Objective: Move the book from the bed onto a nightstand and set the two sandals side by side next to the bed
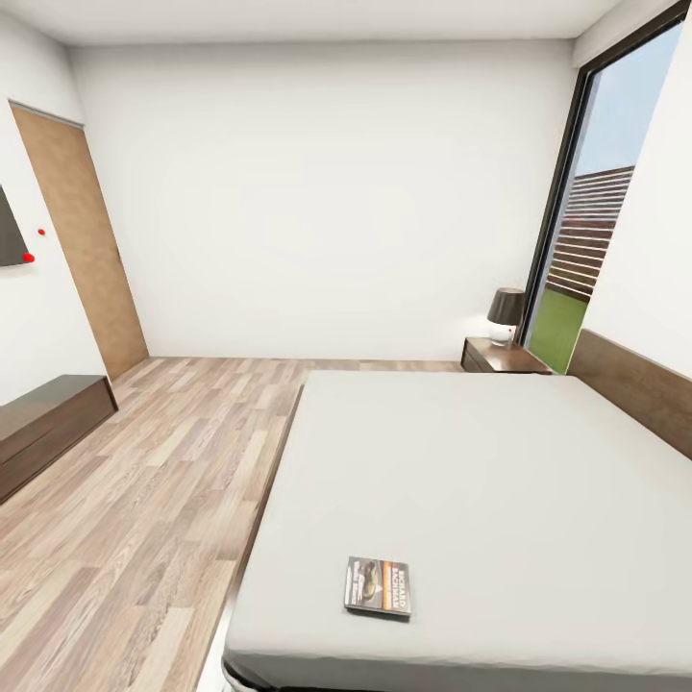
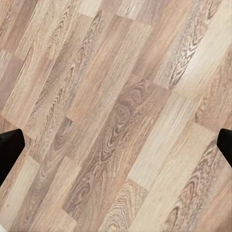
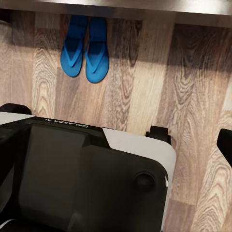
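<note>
Head view: book (image 1: 378, 586) flat on bed (image 1: 500, 481) near its foot, nightstand (image 1: 502, 357) far off by headboard; sandals (image 3: 85, 47) paired beside bed; both grippers spread, empty; next, judged: reach for book.

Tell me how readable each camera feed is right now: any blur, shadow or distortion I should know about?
Head view: wide-angle stretch at the edges, even soft light, only the book cover's smaller lettering too small to read on the bed. Left wrist view: sharp wood floor, evenly lit. Right wrist view: dim, the sandals sit in shade near a dark edge, the robot base almost black.
</note>
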You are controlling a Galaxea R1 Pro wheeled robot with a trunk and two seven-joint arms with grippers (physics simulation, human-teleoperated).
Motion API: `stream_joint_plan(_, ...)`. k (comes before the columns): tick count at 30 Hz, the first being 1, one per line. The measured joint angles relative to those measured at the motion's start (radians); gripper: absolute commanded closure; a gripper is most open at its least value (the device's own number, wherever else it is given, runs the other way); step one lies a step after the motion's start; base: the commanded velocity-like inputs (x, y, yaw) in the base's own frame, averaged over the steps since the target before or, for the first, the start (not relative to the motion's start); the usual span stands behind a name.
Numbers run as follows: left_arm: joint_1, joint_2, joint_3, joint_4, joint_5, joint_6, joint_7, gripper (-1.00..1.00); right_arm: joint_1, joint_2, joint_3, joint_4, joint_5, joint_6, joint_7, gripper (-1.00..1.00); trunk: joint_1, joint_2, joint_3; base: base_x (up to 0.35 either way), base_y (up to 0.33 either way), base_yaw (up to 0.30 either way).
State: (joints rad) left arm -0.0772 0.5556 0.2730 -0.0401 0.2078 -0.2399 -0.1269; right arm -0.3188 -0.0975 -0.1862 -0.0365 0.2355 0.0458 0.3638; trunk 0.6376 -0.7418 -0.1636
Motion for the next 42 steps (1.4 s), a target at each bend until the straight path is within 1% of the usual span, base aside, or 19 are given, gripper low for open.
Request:
stream_joint_plan(14, 0.0, -0.003, 0.0, 0.0, 0.0, 0.001, 0.001, -1.0, 0.0, 0.001, 0.001, 0.0, 0.0, 0.0, 0.0, -1.0, 0.0, 0.0, 0.0, 0.071, 0.0, 0.0)
stream_joint_plan(29, 0.0, -0.008, 0.0, 0.0, 0.0, 0.001, 0.02, -1.0, 0.0, 0.001, 0.001, 0.0, 0.0, 0.0, 0.0, -1.0, 0.0, 0.0, 0.0, 0.046, 0.0, 0.0)
stream_joint_plan(42, 0.0, -0.008, 0.0, 0.0, 0.001, 0.001, 0.02, -1.0, 0.0, 0.001, 0.019, 0.0, 0.0, 0.0, 0.0, -1.0, 0.0, 0.0, 0.0, 0.004, 0.0, 0.0)
